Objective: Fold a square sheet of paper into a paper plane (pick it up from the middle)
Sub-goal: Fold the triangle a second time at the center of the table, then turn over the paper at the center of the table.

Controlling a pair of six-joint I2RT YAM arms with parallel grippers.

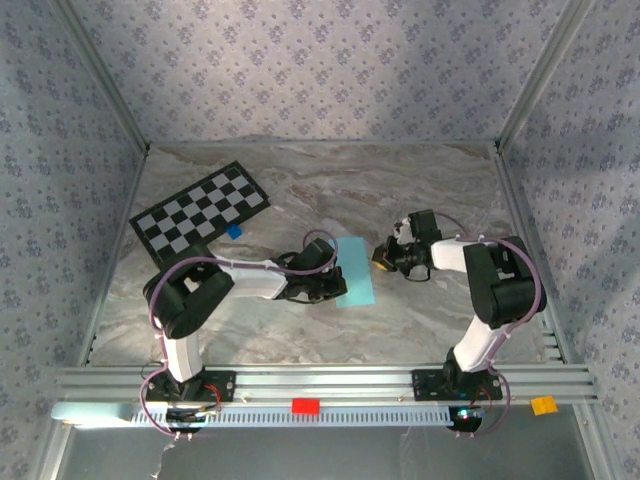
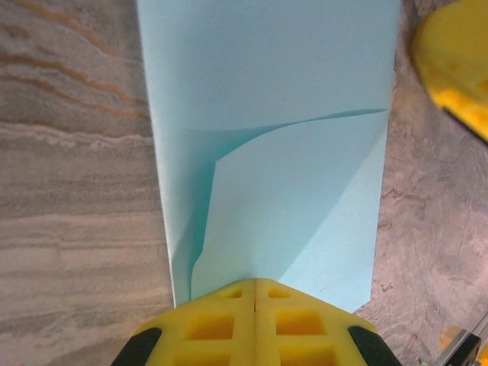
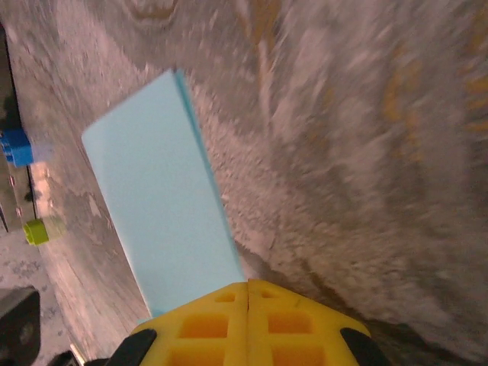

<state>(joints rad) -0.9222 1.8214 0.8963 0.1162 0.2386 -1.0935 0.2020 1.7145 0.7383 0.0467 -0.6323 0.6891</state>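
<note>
Sheet: the sheet (image 1: 357, 265) lies mid-table, doubled into a narrow rectangle. Its long axis runs from the table's (image 1: 430, 190) near edge toward the far edge, slightly tilted.
Left gripper: the left gripper (image 2: 255, 293) has its fingers pressed together at the sheet's near short end, and the sheet runs straight away from them. I cannot tell whether a layer is nipped between them.
Top layer: it bows up just ahead of the left fingers and does not lie flat on the lower layer.
Right gripper: the right gripper (image 3: 248, 293) has its fingers together with nothing visibly between them. It sits just beside the sheet's right long edge, toward the far end, in a blurred view.
Nearer arm: both are at the sheet, the left on its axis and the right at its side.
Step, as I judge it: flattening the half fold before the nose corners.
Room: there is open table to the right and beyond. The block (image 1: 234, 231) and card (image 1: 200, 210) lie toward the far left corner, close together.
Risk: the bowed layer may crease askew, or the sheet may slide.
</note>
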